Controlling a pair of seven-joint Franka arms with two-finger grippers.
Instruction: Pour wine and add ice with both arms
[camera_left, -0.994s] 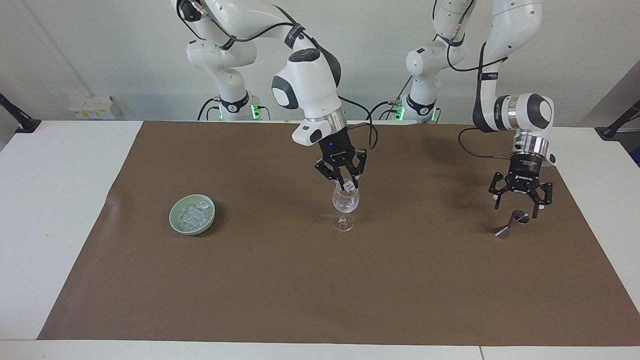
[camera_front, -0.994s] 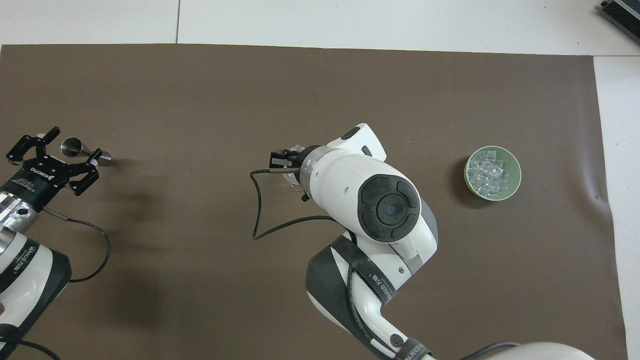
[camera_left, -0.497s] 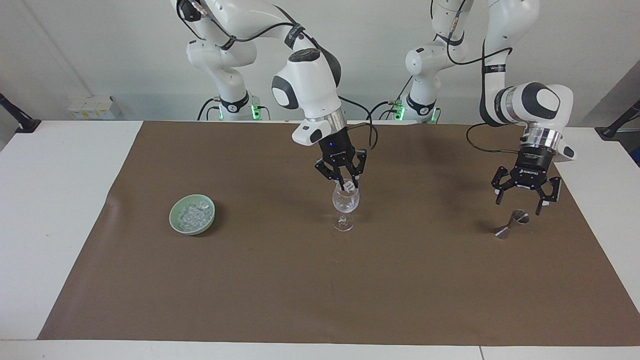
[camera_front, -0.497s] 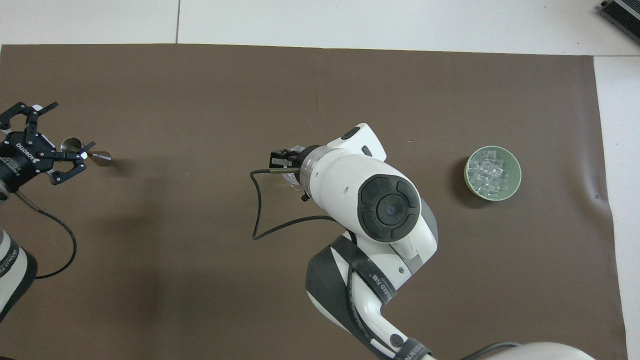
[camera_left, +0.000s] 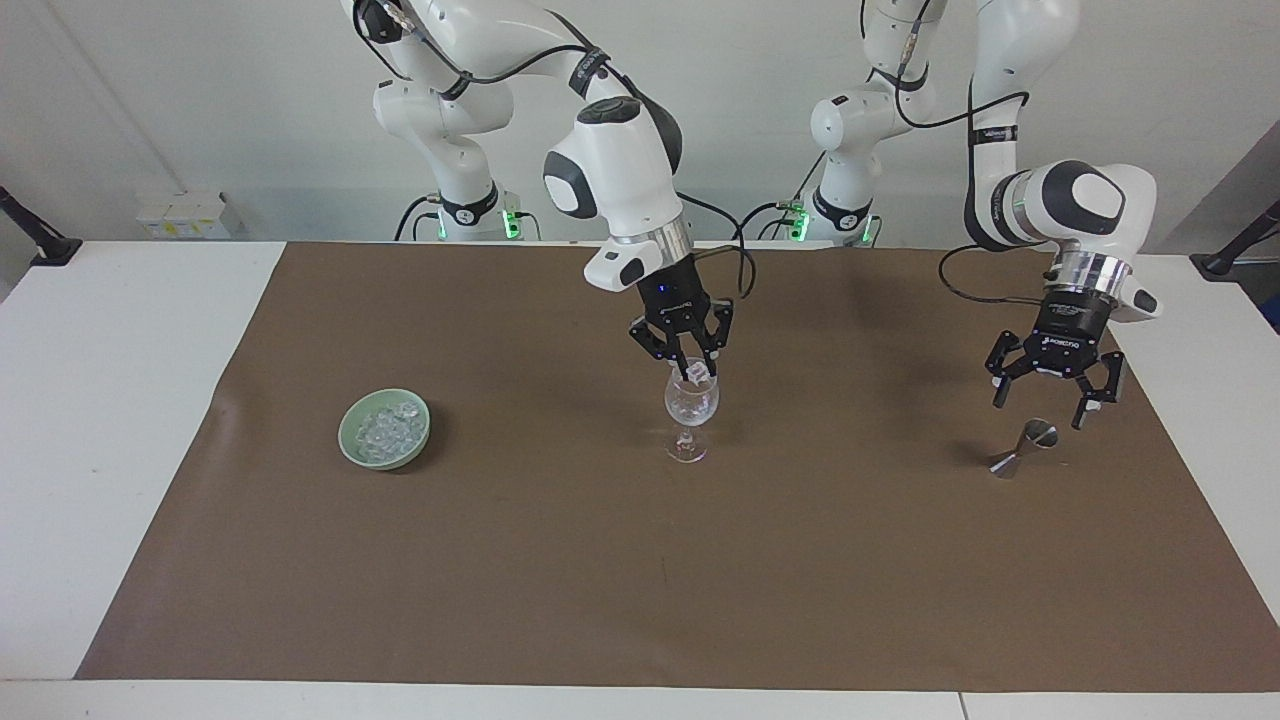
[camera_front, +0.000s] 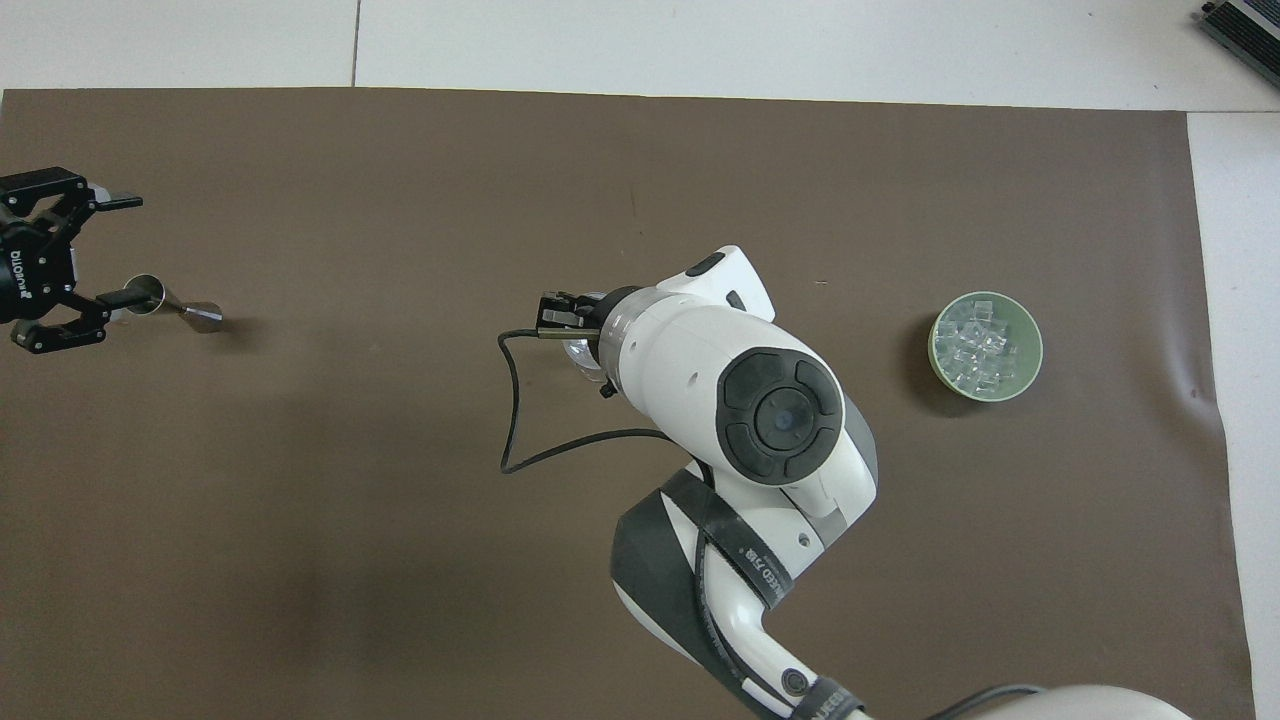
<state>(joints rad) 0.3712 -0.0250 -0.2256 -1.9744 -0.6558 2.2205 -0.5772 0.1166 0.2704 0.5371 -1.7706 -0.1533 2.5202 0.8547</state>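
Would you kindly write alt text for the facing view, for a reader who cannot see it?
The right gripper hangs over a clear stemmed glass mid-table with an ice cube at its fingertips. The open left gripper hovers above a metal jigger standing on the brown mat. A green bowl holds more ice.

One camera sat high across the desk (camera_left: 120, 420), facing the arms at the frame's top, taking in the whole brown mat (camera_left: 560, 580). The other looked steeply down from above the robots' end, closer in. Both shared the mat, half a turn apart.
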